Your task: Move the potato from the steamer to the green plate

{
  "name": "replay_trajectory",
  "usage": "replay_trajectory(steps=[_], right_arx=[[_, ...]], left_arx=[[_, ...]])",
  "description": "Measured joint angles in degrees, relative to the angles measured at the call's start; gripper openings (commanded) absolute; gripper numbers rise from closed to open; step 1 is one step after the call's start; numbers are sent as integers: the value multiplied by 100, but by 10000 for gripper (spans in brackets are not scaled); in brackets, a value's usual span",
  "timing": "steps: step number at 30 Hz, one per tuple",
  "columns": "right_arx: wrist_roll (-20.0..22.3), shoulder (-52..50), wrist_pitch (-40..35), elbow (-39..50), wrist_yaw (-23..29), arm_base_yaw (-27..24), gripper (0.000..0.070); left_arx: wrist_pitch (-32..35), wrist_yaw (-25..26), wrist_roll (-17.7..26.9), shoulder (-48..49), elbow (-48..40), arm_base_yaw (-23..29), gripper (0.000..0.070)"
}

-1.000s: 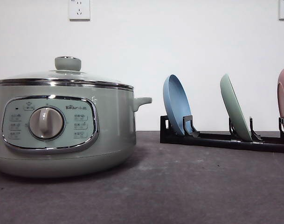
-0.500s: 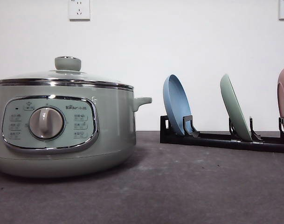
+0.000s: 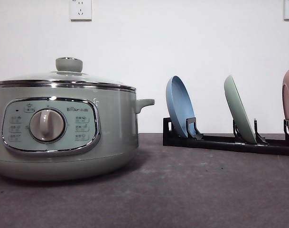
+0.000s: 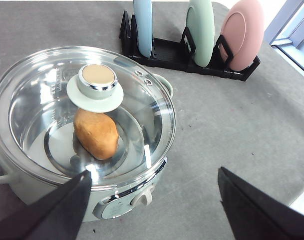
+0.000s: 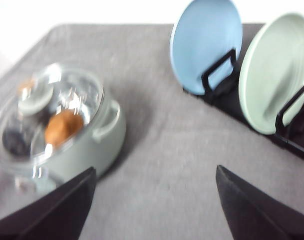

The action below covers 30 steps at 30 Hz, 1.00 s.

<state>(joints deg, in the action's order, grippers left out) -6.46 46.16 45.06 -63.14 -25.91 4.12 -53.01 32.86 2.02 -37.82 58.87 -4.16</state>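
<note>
I see the potato point(image 4: 96, 134) lying inside the steamer point(image 4: 82, 125) under its closed glass lid point(image 4: 52, 100), just ahead of my left claw point(image 4: 152, 200), which is spread wide and empty. My right claw point(image 5: 152, 205) is likewise wide open, empty; the green plate point(image 5: 274, 70) stands racked ahead of it.

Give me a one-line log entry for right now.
stage: pre-grasp | glass lid: on steamer | potato: inside | green plate: upright in rack | left gripper: open | right gripper: open
</note>
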Motion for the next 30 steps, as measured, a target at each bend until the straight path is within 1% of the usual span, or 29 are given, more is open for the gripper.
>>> replay_trajectory(steps=[3,6,14,19,22,24,30], right_arx=[[-168,503,-163,-360,150,0,484],[-247,1107,-206,-827,216,0,483],[-284,2894,-248,-2215,234,0,483],[-286,3869,-248,-2863,508,0,483],[-286,4337,-297,-3123,520,0,483],[-286,4591,-428,-3202,621,0,483],[-291,5150,-824,-3219,915,0,482]], left_arx=[[0,0,0,0,0,0,515],[0,0,0,0,0,0,515],[0,0,0,0,0,0,515],[0,0,0,0,0,0,515],[0,0,0,0,0,0,515],[0,0,0,0,0,0,515],[-2,0,0,0,0,0,515]])
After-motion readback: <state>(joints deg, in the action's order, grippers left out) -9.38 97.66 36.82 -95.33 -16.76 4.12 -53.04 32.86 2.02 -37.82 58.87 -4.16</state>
